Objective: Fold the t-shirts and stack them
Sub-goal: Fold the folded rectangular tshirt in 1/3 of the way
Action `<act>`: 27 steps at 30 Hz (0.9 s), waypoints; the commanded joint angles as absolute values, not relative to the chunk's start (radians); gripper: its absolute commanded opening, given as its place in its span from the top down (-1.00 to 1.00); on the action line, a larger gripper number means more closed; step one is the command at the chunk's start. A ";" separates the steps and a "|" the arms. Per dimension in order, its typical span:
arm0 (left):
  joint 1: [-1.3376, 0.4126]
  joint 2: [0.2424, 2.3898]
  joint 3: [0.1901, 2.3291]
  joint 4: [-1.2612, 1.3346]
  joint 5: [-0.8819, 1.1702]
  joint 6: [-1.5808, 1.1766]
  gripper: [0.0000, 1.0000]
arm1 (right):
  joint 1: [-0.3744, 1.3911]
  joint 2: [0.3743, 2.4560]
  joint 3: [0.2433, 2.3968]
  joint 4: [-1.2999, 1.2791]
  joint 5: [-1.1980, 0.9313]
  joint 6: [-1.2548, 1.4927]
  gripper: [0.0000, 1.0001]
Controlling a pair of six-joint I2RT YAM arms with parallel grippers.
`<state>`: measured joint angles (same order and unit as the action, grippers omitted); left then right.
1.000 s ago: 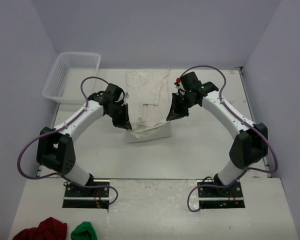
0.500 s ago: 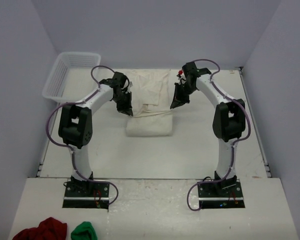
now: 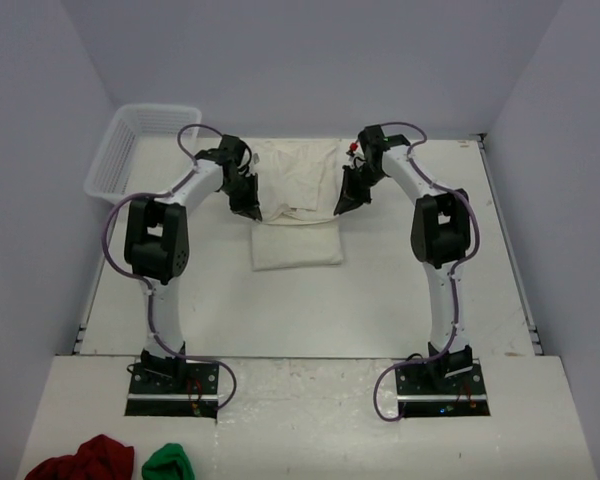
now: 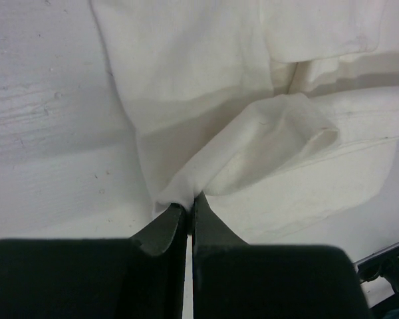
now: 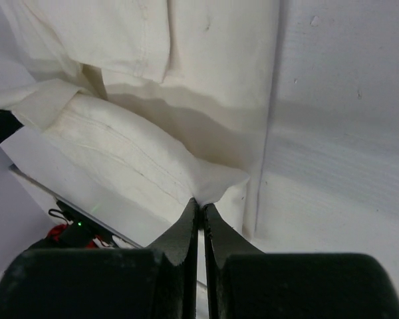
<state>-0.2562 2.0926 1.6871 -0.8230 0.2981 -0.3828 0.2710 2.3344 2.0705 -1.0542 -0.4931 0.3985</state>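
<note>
One off-white t-shirt point(image 3: 298, 182) lies at the back middle of the table, its near part doubled into a thick fold point(image 3: 295, 250). My left gripper point(image 3: 253, 213) is shut on the cloth at the shirt's left edge; in the left wrist view the tips point(image 4: 189, 199) pinch a raised peak of the t-shirt point(image 4: 186, 73). My right gripper point(image 3: 341, 208) is shut on the right edge. In the right wrist view its tips point(image 5: 201, 203) hold a small peak of the t-shirt point(image 5: 219, 60). Both pinched corners are lifted over the flat upper half.
A white mesh basket point(image 3: 145, 148) stands at the back left corner. On the near ledge by the left base lie a dark red cloth bundle point(image 3: 82, 460) and a small green cloth bundle point(image 3: 169, 463). Walls close in the table's back and sides.
Both arms have stretched toward the back wall, carrying the pinched edges of the shirt away from the bases. The doubled near part now looks longer from front to back and flatter.
</note>
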 commanded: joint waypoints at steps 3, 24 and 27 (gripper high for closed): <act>-0.249 2.134 1.726 -0.785 0.345 -0.359 1.00 | 0.259 2.368 2.126 -1.080 -0.517 0.377 1.00; -0.299 1.735 1.528 -0.396 0.005 -0.359 -0.38 | 0.275 2.234 2.154 -1.066 -0.449 0.367 -0.92; -0.357 1.686 1.511 -0.432 0.005 -0.357 -0.28 | 0.281 2.142 2.033 -1.049 -0.414 0.361 -0.49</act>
